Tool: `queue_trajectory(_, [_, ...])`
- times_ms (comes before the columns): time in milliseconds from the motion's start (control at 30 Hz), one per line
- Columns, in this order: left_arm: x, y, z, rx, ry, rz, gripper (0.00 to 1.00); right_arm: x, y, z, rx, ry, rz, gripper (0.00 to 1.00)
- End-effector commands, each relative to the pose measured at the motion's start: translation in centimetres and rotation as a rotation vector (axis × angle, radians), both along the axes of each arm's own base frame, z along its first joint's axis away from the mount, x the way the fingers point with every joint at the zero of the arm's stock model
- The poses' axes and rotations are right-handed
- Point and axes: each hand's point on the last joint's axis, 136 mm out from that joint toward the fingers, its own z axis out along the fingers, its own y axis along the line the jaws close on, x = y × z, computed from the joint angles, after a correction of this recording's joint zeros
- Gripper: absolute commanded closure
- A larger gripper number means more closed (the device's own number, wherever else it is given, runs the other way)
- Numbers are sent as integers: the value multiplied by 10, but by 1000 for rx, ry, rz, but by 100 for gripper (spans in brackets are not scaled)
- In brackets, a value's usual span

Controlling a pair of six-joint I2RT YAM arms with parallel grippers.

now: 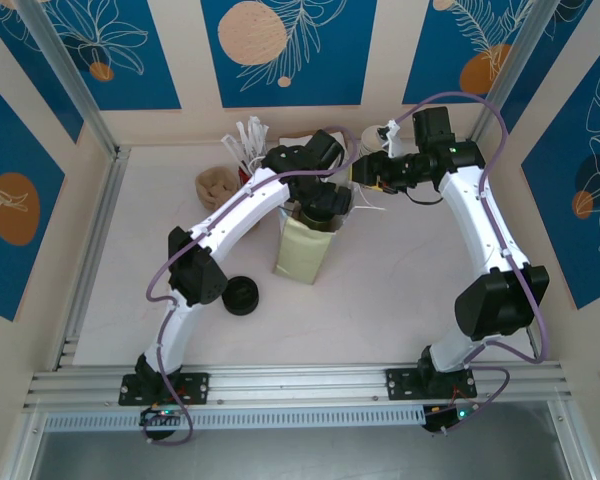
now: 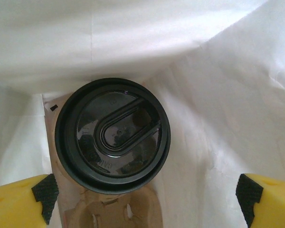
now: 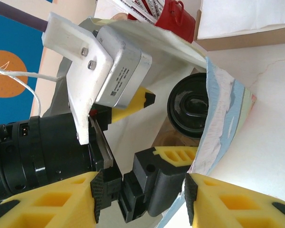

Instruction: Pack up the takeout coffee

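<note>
table [image 1: 400,290] pale, biggest thing here. everything else placed off the paper bag [image 1: 300,255]. the bag stands upright about mid-table, mouth open to the top, cream outside, white paper inside [image 2: 218,95].

my left arm [image 1: 240,215] slants up from the near edge and bends over the bag's mouth. my right arm [image 1: 475,220] comes round from the bag's right side, and its wrist ends just beside the bag's mouth.

my left gripper [image 2: 146,195] is down inside the bag, jaws released and spread wide. one yellow finger [image 2: 19,202] sits at each side, and both are clear of the cup, touching nothing i can see.

my right gripper [image 3: 143,190] is at the bag's rim, jaws standing apart, not clenched. the bag's printed wall [image 3: 228,109] runs up past the inner face of one finger [image 3: 237,202]. i cannot tell if the paper touches that pad.

a cardboard cup tray [image 2: 114,213] lies inside the bag at the bottom, under the cup.

the takeout coffee [image 2: 112,135] is inside the bag, upright, sitting on that tray, between my left fingers and ahead of them. its black lid [image 2: 133,123] is on. through the bag's mouth from the right wrist, the coffee [image 3: 190,107] shows deep inside.

a low pile of black lids [image 1: 242,295] sits on the table to the left of the bag, near its base, apart from it. a red holder [image 3: 178,16] stands behind the bag, white wrapped sticks standing in it.
</note>
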Motion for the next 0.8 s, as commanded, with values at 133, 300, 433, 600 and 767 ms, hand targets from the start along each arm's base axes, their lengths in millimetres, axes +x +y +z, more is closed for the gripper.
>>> queue_trajectory(133, [-2,-29,30,-268,56,-21,10,1,1,4,-10,-11,8,49])
queue_trajectory(300, [-6,-30,33,-281,54,-62,9,3,-4,0,-34,2,-17,49])
queue_trajectory(433, [-11,-32,40,-309,43,-109,9,6,-10,6,-68,-14,-37,49])
queue_trajectory(600, [-11,-31,51,-360,34,-123,8,10,-17,22,-89,-57,-71,48])
queue_trajectory(767, [-9,-31,58,-400,47,-113,7,16,-29,30,-107,-77,-140,48])
